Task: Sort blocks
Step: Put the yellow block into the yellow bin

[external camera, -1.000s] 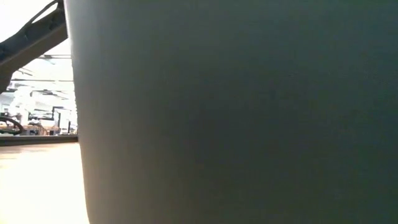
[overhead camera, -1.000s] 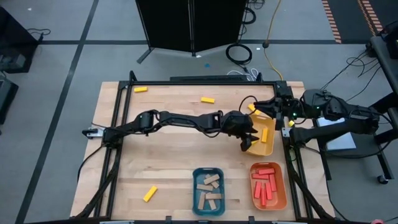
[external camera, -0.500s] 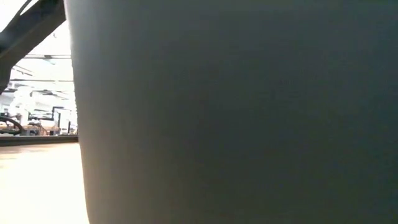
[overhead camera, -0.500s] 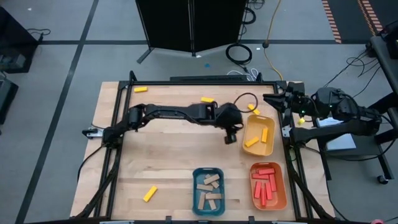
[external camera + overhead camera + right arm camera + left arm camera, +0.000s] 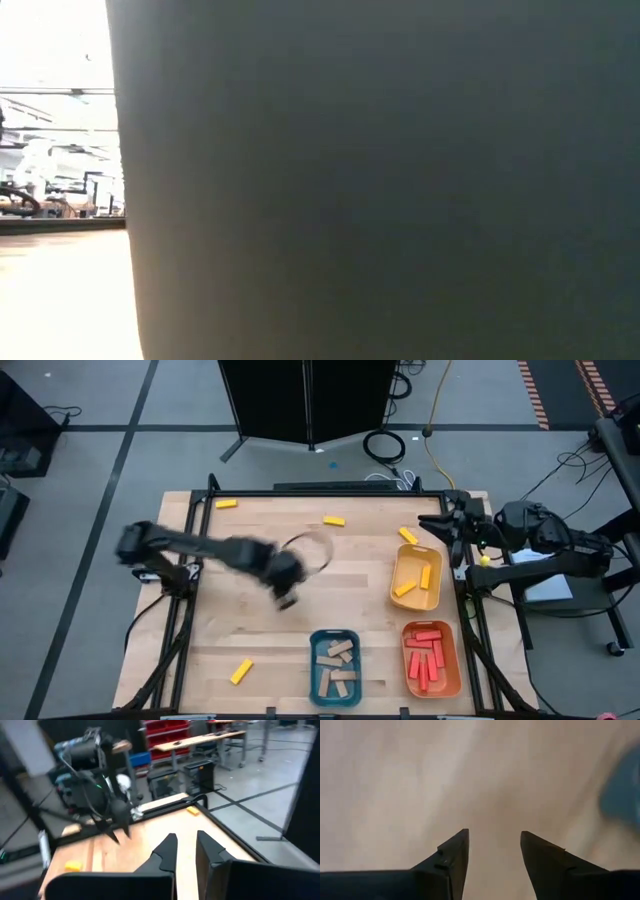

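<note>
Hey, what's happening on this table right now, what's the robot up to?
It is sorting blocks by colour. The left gripper is empty, fingers apart, over the bare middle of the table. The right gripper waits shut at the far right edge. The yellow tray holds two yellow blocks, the orange tray red blocks, the blue tray tan ones. Four yellow blocks lie loose; the nearest one is by the front edge.

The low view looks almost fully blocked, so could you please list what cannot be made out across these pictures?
- Low view: a dark surface close to the lens hides the blocks and trays.
- High view: the left hand is smeared by motion, so its fingers are unreadable there.
- Left wrist view: the table is blurred; only open, empty fingers and a blurred corner of the blue tray show.
- High view: the tan blocks in the blue tray overlap, uncountable.
</note>
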Available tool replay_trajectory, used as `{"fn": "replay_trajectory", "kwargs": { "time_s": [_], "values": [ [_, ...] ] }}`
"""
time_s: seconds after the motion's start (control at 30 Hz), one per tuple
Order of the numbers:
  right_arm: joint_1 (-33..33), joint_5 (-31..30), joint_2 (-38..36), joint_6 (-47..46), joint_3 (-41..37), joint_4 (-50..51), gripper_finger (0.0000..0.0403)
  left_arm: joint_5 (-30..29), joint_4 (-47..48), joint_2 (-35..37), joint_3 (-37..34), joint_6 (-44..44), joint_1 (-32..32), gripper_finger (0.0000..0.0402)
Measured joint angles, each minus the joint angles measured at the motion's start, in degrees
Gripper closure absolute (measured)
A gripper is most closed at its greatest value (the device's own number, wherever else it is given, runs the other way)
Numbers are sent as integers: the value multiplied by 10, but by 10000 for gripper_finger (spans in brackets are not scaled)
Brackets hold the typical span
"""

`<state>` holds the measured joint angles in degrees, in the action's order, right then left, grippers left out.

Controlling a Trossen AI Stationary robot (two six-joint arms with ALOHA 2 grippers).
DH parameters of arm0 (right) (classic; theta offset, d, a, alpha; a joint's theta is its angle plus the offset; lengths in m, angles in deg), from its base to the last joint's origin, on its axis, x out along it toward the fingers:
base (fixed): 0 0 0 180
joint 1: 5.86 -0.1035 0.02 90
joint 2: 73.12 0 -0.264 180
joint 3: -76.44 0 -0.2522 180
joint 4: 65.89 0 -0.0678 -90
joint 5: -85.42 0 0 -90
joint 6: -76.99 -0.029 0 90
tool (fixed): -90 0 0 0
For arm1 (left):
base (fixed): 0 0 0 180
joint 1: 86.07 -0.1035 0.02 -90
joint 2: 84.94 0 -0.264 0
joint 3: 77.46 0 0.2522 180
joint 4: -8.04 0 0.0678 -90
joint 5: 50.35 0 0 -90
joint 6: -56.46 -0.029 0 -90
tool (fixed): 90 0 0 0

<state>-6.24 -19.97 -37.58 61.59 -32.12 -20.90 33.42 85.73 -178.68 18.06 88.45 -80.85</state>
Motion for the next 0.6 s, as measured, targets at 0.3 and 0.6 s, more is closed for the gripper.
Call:
{"fn": "replay_trajectory", "kwargs": {
  "time_s": [0.3,0.6],
  "values": [
    [-1,80,41,78,0,-3,403,210,21,45,-137,481,239,226],
    [-1,81,98,25,0,-38,403,250,-77,-51,-156,577,325,226]
  ]
}}
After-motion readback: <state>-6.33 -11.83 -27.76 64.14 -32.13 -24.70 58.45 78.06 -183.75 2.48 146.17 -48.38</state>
